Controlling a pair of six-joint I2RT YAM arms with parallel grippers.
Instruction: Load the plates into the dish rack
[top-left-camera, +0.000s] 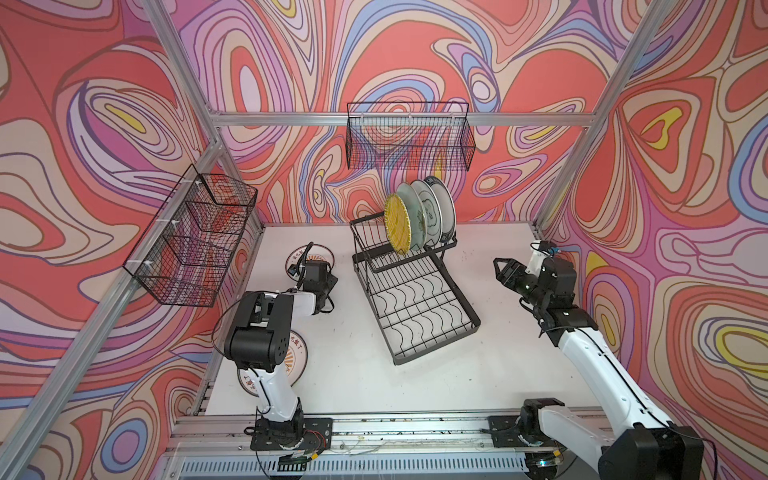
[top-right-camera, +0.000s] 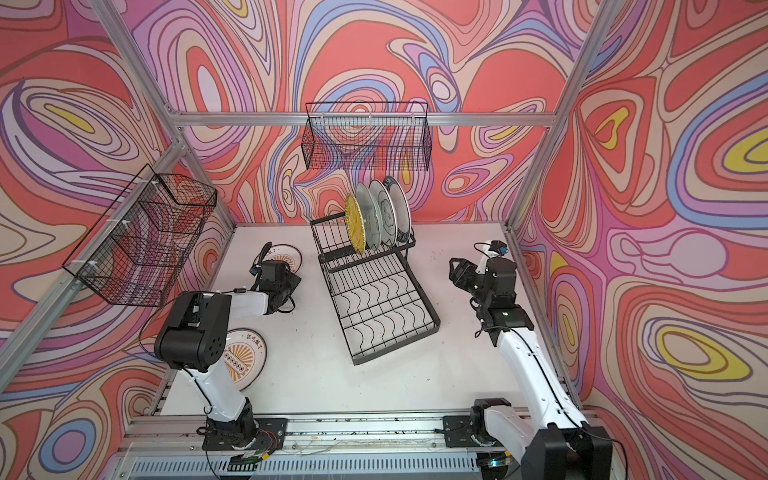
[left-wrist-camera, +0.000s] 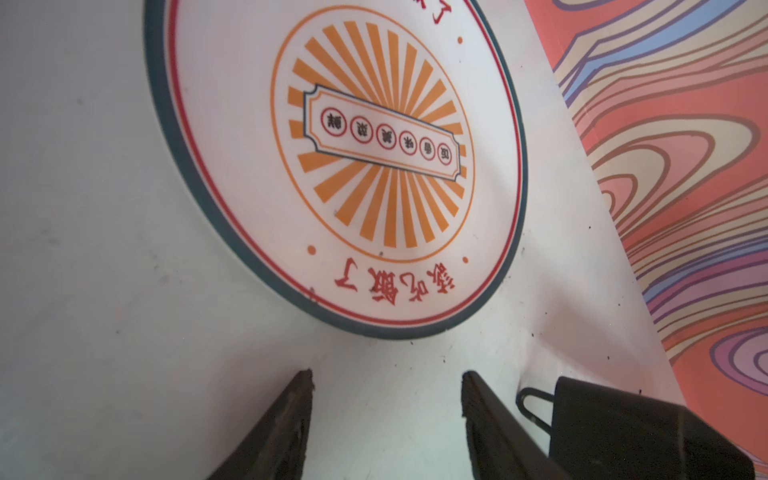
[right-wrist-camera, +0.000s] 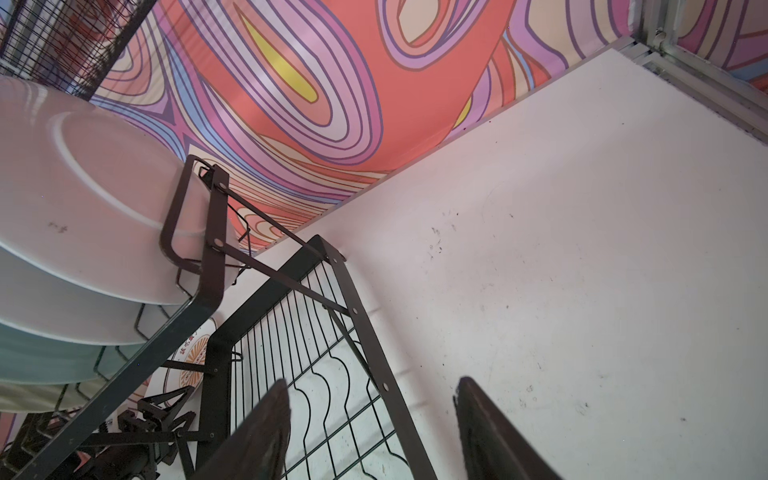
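The black wire dish rack (top-left-camera: 459, 291) (top-right-camera: 424, 291) stands mid-table in both top views. Several plates stand upright in its raised tier, the yellow one (top-left-camera: 398, 224) (top-right-camera: 355, 226) in front. Two white sunburst plates lie flat on the left: a far one (top-left-camera: 321, 254) (top-right-camera: 291, 255) and a near one (top-left-camera: 297, 357) (top-right-camera: 245, 357) partly under the left arm. My left gripper (left-wrist-camera: 386, 374) is open and empty, its tips just short of the far sunburst plate's (left-wrist-camera: 374, 145) rim. Right of the rack, my right gripper (top-left-camera: 500, 270) (top-right-camera: 455, 268) (right-wrist-camera: 370, 384) hangs open and empty over the tray's edge (right-wrist-camera: 374, 353).
A fine-mesh black basket (top-left-camera: 409, 137) hangs on the back rail above the rack. Another mesh basket (top-left-camera: 191, 237) is fixed to the left wall. Aluminium frame posts stand at the table's corners, and patterned walls close in three sides.
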